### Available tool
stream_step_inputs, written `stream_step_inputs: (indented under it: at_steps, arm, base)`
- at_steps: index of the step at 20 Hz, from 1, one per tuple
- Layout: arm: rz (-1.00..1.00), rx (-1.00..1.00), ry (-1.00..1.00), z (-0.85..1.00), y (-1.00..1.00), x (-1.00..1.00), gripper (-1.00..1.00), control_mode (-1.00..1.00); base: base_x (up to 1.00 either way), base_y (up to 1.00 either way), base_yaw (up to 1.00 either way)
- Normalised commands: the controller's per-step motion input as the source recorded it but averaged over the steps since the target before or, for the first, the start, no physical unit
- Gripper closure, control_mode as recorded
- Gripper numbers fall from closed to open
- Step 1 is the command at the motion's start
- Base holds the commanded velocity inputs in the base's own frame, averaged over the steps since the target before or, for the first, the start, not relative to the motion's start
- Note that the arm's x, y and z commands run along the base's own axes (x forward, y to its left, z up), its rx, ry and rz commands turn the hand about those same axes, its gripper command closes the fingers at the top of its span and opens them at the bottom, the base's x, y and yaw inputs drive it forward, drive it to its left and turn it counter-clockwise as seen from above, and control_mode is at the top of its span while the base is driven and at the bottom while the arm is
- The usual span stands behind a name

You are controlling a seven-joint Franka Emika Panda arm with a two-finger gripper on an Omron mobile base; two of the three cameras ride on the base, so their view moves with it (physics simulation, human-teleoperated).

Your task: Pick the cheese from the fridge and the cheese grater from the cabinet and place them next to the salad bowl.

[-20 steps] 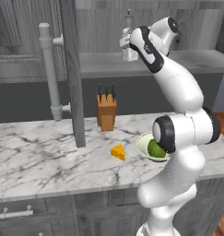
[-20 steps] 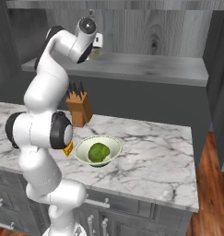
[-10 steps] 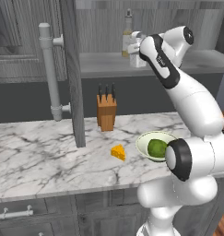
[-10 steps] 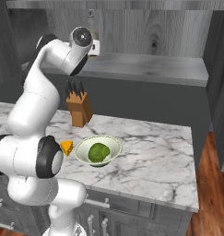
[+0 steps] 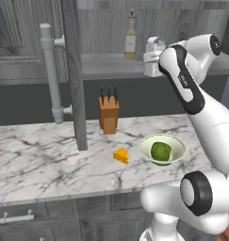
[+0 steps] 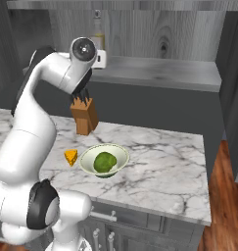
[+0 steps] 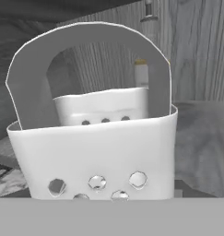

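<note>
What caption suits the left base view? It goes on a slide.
Arm carrying the cheese grater from the cabinet shelf; cheese already beside the salad bowl.

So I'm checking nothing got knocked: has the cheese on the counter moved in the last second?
No. The cheese lies on the marble counter in front of the knife block and just left of the salad bowl, as before.

knife block: on marble counter | bottle: upright on shelf
</note>
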Motion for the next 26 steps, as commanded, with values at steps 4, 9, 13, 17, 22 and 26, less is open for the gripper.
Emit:
stream_step_inputs:
  at_steps: [4, 9, 13, 17, 22, 26]
  arm:
    - [-0.06, 0.0, 0.0, -0.08, -0.47, -0.8, 1.0, -1.0]
    - [-0.09, -0.01, 0.0, -0.17, -0.48, -0.75, 1.0, -1.0]
    - [-0.11, -0.05, 0.01, -0.26, -0.48, -0.7, 1.0, -1.0]
    - [-0.12, -0.09, 0.09, -0.34, -0.46, -0.55, 1.0, -1.0]
    - [-0.1, -0.11, 0.14, -0.51, -0.38, -0.35, 1.0, -1.0]
    - [-0.04, -0.07, 0.14, -0.62, -0.35, -0.17, 1.0, -1.0]
  base:
    - [0.0, 0.0, 0.0]
    - [0.0, 0.0, 0.0]
    - [0.0, 0.0, 0.0]
    - [0.0, 0.0, 0.0]
    - [0.0, 0.0, 0.0]
    - [0.0, 0.0, 0.0]
